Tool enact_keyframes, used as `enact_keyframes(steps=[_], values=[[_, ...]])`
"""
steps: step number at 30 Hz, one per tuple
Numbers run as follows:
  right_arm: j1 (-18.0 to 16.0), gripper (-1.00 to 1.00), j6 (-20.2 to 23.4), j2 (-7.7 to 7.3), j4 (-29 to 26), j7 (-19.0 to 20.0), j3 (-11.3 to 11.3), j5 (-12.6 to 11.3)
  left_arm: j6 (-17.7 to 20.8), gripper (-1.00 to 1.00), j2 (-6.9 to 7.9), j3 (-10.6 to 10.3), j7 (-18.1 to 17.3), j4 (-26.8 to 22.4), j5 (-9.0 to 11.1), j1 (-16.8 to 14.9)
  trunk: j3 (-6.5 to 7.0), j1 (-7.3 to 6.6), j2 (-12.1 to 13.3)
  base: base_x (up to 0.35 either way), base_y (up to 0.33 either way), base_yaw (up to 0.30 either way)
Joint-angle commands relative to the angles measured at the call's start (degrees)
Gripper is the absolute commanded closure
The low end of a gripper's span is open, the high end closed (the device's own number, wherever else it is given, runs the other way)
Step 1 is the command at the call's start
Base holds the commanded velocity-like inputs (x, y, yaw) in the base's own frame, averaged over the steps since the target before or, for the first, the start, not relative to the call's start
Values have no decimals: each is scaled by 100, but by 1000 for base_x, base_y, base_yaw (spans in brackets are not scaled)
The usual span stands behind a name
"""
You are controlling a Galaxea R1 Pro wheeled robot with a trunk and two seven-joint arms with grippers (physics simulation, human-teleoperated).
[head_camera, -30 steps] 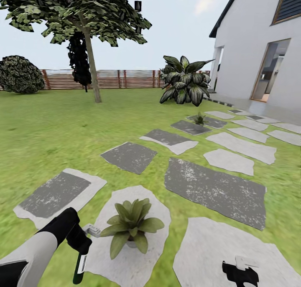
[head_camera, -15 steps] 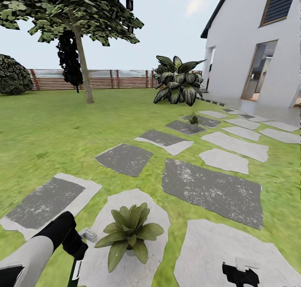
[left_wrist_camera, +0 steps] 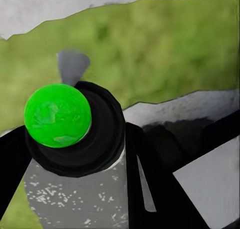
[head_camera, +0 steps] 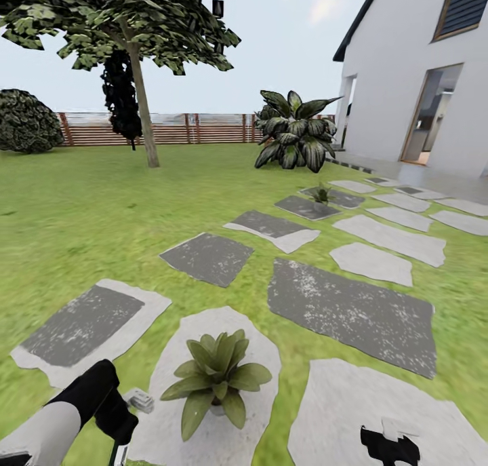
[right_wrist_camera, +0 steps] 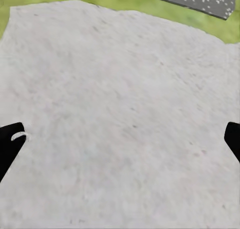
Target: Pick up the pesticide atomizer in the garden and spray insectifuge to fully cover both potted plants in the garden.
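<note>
My left gripper (head_camera: 116,417) is low at the left, just beside the near potted plant (head_camera: 217,379), a rosette of pointed green leaves on a white stepping stone (head_camera: 261,347). It is shut on the pesticide atomizer (head_camera: 121,454), whose pale label shows at the picture's bottom edge. In the left wrist view the atomizer (left_wrist_camera: 75,131) is a dark cylinder with a bright green round end, held between black fingers (left_wrist_camera: 150,176). The second potted plant (head_camera: 320,196) stands far off on a grey stone. My right gripper (head_camera: 390,444) hangs open over a white stone (right_wrist_camera: 120,89).
Grey and white stepping stones (head_camera: 349,310) cross the lawn (head_camera: 88,222) toward a white house (head_camera: 407,79). A tree (head_camera: 142,100), a large broad-leaved shrub (head_camera: 295,133) and a brown slatted fence (head_camera: 196,128) stand at the back.
The head view swung left and back. My left gripper sits lower in the picture, and the atomizer has slid mostly past the bottom edge. The right gripper has not moved.
</note>
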Motion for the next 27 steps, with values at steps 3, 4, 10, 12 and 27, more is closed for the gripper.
enact_keyframes(steps=[3,4,10,12,27], values=[[-6,-100,-28,0,11,-18,-42,60,28,100,-122,41,-21,-21,-71,-21,-6,-1,-2,0,0,229],[-6,-100,-28,0,11,-18,-41,60,29,100,-119,40,-21,-41,-72,-26,-6,-1,-2,0,0,88],[-6,-100,-29,0,9,-15,-42,59,52,100,-41,57,-57,-545,-75,-24,-6,-1,-2,0,0,22],[-6,-100,-29,0,4,-21,-43,54,69,100,-48,53,-60,-635,-74,-30,-6,-1,-2,0,0,2],[-6,-100,-29,7,2,-26,-49,36,123,100,-111,22,-62,-618,-66,-57,-243,174,-323,0,0,0]])
